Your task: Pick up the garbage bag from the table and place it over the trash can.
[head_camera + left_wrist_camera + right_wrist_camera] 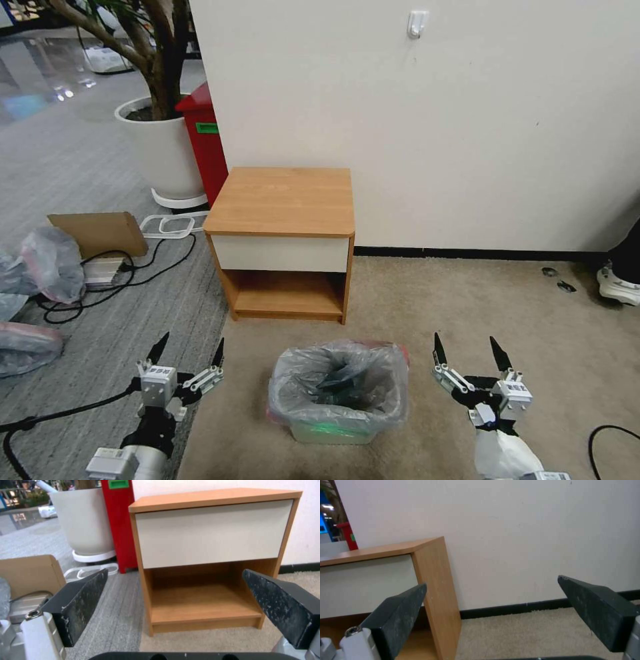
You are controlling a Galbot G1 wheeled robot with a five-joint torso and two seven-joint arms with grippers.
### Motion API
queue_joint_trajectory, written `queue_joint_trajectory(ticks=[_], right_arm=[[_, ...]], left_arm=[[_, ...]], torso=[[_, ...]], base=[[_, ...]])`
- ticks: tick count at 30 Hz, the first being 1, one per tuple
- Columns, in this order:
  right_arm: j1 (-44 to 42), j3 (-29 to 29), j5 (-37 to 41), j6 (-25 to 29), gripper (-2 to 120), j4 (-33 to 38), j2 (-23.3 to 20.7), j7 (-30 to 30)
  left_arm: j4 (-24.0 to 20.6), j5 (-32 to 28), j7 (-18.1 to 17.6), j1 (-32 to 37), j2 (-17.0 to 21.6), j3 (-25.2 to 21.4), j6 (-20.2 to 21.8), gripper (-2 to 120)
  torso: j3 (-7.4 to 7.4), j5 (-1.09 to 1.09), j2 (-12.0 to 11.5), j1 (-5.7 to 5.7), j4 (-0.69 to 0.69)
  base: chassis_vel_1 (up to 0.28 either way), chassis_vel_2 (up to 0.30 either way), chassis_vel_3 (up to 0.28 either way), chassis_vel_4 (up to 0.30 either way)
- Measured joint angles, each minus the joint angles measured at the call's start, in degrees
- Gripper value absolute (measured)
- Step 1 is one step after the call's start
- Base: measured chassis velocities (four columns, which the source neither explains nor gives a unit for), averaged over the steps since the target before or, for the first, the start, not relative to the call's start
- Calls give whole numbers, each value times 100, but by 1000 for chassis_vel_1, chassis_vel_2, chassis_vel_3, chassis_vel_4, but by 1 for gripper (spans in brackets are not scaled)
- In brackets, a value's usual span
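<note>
head view: we see the garbage bag [339,381] already lining the trash can [331,432], its grey film folded over the rim all round, a pink-red edge showing at the far corner. the bin stands on the beige carpet [467,313] just in front of the table [283,200], whose top is bare. our left gripper [188,352] hangs to the left of the bin and our right gripper [469,352] to the right, both apart from it, fingers spread wide and carrying nothing. we judge the task essentially complete. risk: the film sits loose and puffy at the rim, so a finger brushing it on any move could drag a corner off or tip the light bin.

left wrist view: the left gripper's fingers [78,605] stand wide apart, nothing between them, facing the nightstand's white drawer front [213,532] and lower shelf. the white planter [83,520] and red bin [120,522] stand beyond, cardboard [30,572] lies to one side on grey floor.

right wrist view: the right gripper's fingers [398,615] are likewise fully apart and unloaded, looking at the nightstand's side panel, a plain white wall [536,535] and black skirting above the carpet.
</note>
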Motion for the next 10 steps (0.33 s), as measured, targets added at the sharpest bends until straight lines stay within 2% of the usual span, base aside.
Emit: queue_joint_trajectory(ticks=[10], right_arm=[[4, 0, 0, -8, 100, 0, -2, 3]], left_arm=[[1, -7, -9, -4, 3, 6, 6, 100]], torso=[[0, 0, 0, -1, 0]], base=[[0, 0, 0, 0]])
